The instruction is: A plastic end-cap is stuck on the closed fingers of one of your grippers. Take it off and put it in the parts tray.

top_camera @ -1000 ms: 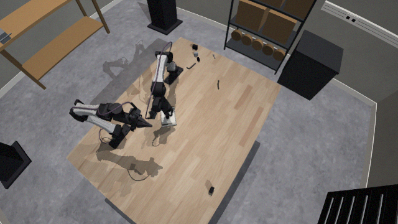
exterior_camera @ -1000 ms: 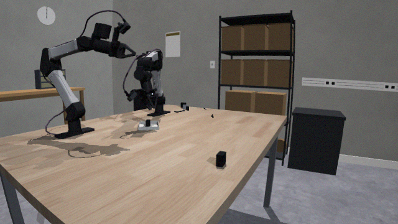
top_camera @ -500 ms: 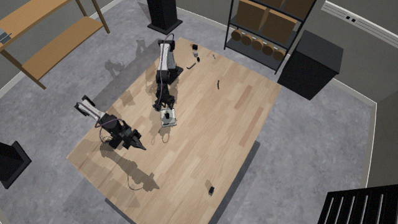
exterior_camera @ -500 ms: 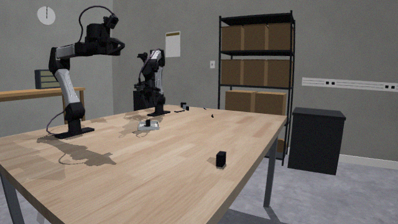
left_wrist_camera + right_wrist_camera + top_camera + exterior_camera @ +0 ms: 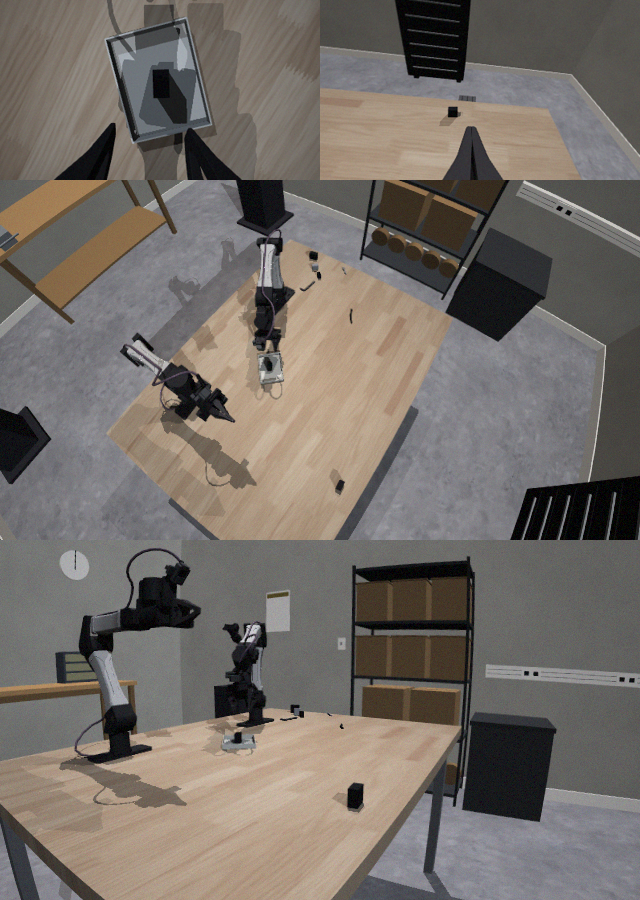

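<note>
With the end-cap (image 5: 268,365) (image 5: 238,737) (image 5: 161,83) standing in the parts tray (image 5: 281,376) (image 5: 248,745) (image 5: 203,90), lift the left tool (image 5: 268,347) (image 5: 240,709) (image 5: 151,130), empty and spread, straight clear of the rim, keeping the narrow, bare right tool (image 5: 233,421) (image 5: 199,611) (image 5: 471,128) away

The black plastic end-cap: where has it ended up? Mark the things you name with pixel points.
It stands inside the parts tray (image 5: 281,367) (image 5: 240,745) (image 5: 160,135), the end-cap (image 5: 268,365) (image 5: 238,737) (image 5: 161,83) near the middle, ahead of the left arm's open jaws in its wrist view.
</note>
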